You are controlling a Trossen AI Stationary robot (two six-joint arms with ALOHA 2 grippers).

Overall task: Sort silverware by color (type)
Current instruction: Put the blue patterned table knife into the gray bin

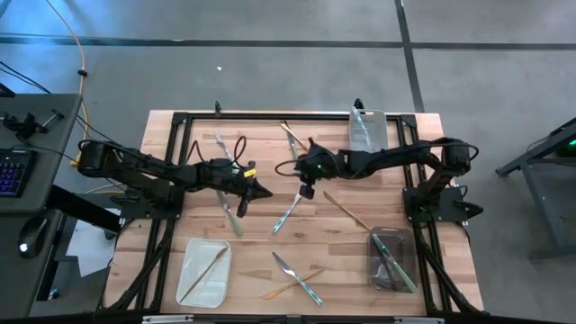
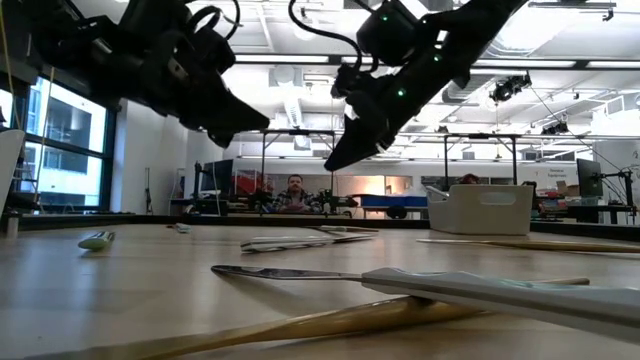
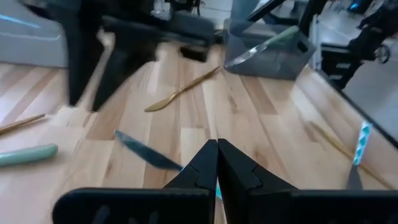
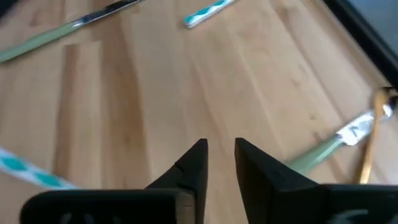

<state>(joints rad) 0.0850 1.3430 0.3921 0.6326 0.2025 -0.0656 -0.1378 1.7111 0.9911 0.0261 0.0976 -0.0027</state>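
Silverware lies scattered on the wooden table (image 1: pixel 180 225). A blue-handled piece (image 1: pixel 288 212) lies at the middle, between my two grippers. A green-handled one (image 1: pixel 233 218) lies left of it and a gold one (image 1: pixel 346 211) right of it. My left gripper (image 1: pixel 268 193) hovers shut and empty above the table; the blue-handled piece's blade (image 3: pixel 144 151) shows just beyond its fingers. My right gripper (image 1: pixel 306 192) hangs above the blue-handled piece's far end, slanting down, open with bare wood between its fingers (image 4: pixel 221 149). In the low view both grippers (image 2: pixel 262 122) (image 2: pixel 330 165) hang clear of the tabletop.
A pale tray (image 1: pixel 205 270) at the near left holds a gold piece. A grey tray (image 1: pixel 391 261) at the near right holds green-handled pieces, and a clear tray (image 1: pixel 366 130) stands at the far right. Crossed cutlery (image 1: pixel 295 281) lies near the front edge, and more pieces (image 1: pixel 220 144) (image 1: pixel 292 135) lie at the back.
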